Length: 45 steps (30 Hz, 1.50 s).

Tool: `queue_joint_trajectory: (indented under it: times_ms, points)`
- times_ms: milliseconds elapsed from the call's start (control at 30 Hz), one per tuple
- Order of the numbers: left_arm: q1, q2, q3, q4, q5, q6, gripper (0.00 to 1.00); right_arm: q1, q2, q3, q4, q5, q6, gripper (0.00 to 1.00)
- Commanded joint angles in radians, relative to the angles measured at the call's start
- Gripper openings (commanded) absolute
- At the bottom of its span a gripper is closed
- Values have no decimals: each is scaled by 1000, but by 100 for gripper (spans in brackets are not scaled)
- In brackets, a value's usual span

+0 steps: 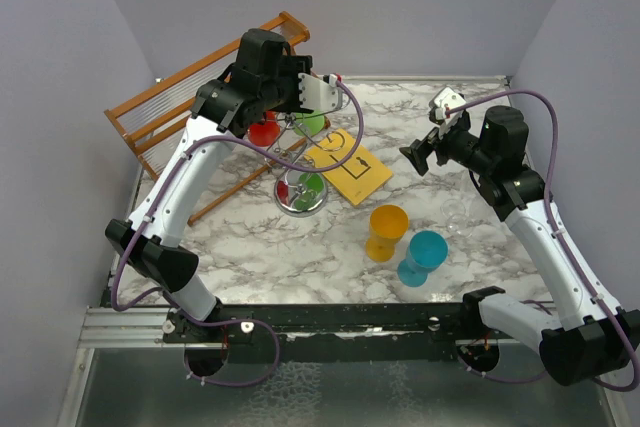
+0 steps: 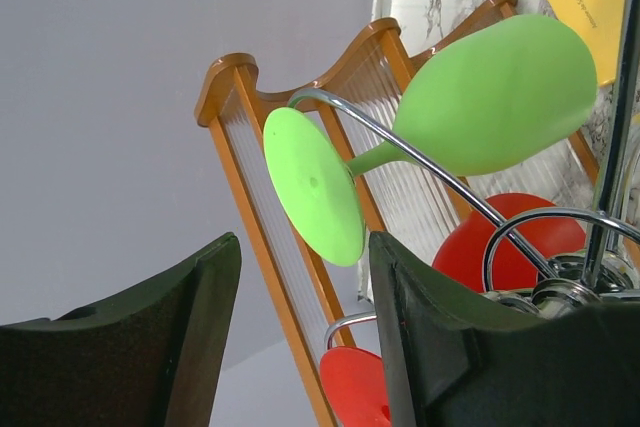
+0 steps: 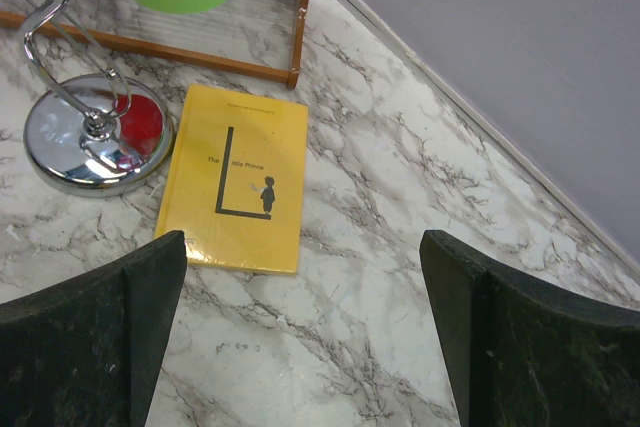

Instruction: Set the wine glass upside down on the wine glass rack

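The silver wire wine glass rack (image 1: 300, 197) stands mid-table on its round shiny base. A green wine glass (image 1: 311, 123) and a red wine glass (image 1: 264, 132) hang upside down on its arms. In the left wrist view the green glass (image 2: 500, 97) hangs by its stem on a wire arm (image 2: 420, 152), and its foot sits just past my fingertips. My left gripper (image 2: 305, 277) is open and holds nothing. The red glass (image 2: 515, 242) hangs behind. My right gripper (image 3: 305, 247) is open and empty over the marble, right of the rack base (image 3: 95, 137).
A yellow book (image 1: 350, 169) lies right of the rack. An orange glass (image 1: 387, 232) and a blue glass (image 1: 423, 257) stand upright at the front. A brown wooden slatted rack (image 1: 190, 97) leans at the back left. Grey walls enclose the table.
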Motion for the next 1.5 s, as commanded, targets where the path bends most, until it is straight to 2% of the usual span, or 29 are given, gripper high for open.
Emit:
queue_joint_trajectory:
  times_ms: [0, 533, 1000, 1467]
  points:
    - [5, -33, -1, -77, -3, 15, 59, 2, 0, -4, 29, -25, -8, 100]
    - [5, -86, 8, -150, -34, 31, 78, 2, 5, -4, 27, -34, -6, 100]
    - [5, -102, -9, -55, -42, 10, 79, 2, 11, 1, 21, -39, -3, 100]
    - [5, -64, -57, 162, -37, -95, 78, 2, 11, -6, 25, -33, -9, 100]
